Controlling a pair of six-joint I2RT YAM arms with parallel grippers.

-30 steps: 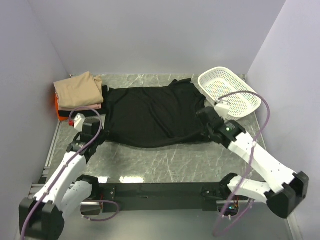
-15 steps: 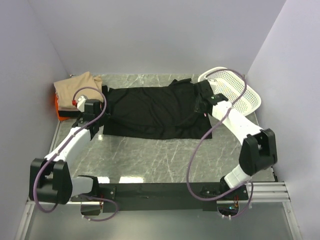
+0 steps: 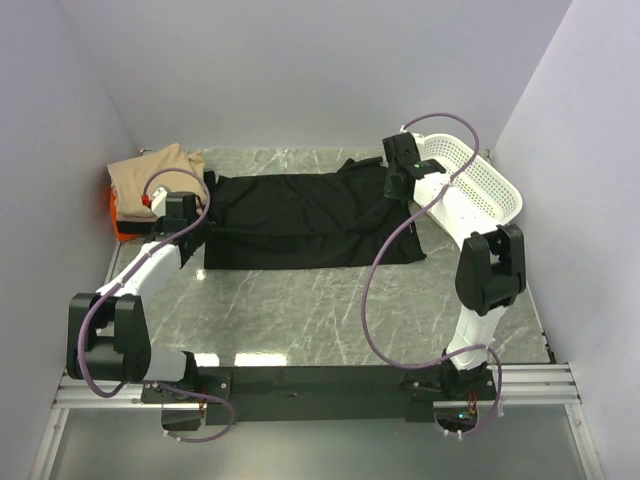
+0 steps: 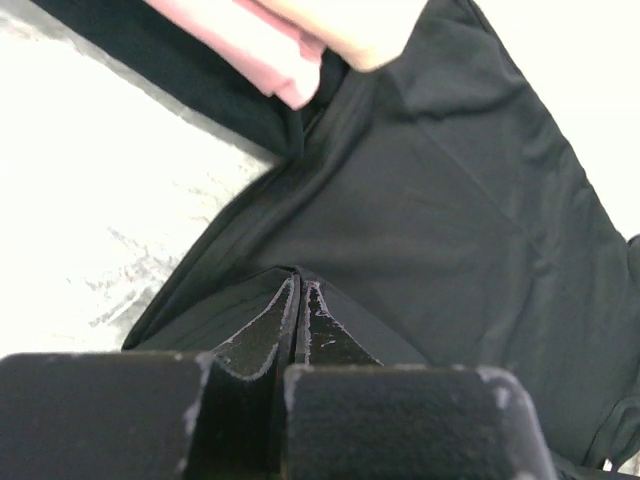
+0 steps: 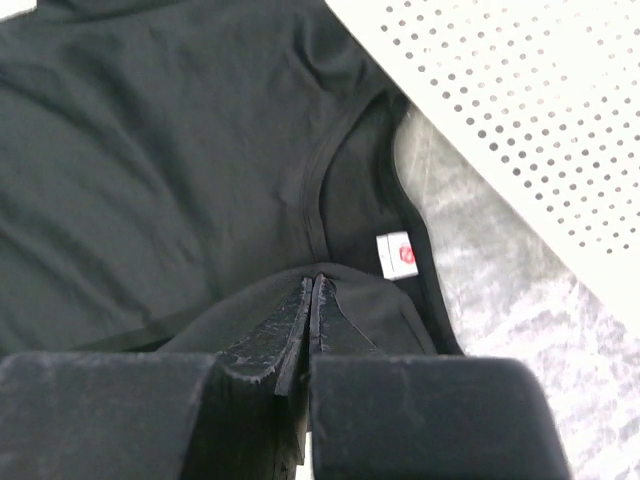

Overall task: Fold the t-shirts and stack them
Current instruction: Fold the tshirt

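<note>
The black t-shirt lies across the back of the table, its near part folded over toward the back. My left gripper is shut on the black t-shirt's left edge; the wrist view shows the fingers pinching cloth. My right gripper is shut on the shirt near the collar, by the neck label. A stack of folded shirts sits at back left, tan on top, pale pink and orange below.
A white perforated basket stands at the back right, close to my right arm; its wall shows in the right wrist view. Pale walls close in the left, right and back. Marble table top lies in front of the shirt.
Both grippers have carried the shirt's near edge away from me toward the back, folding it over. The shirt now covers a narrower strip of the table.
</note>
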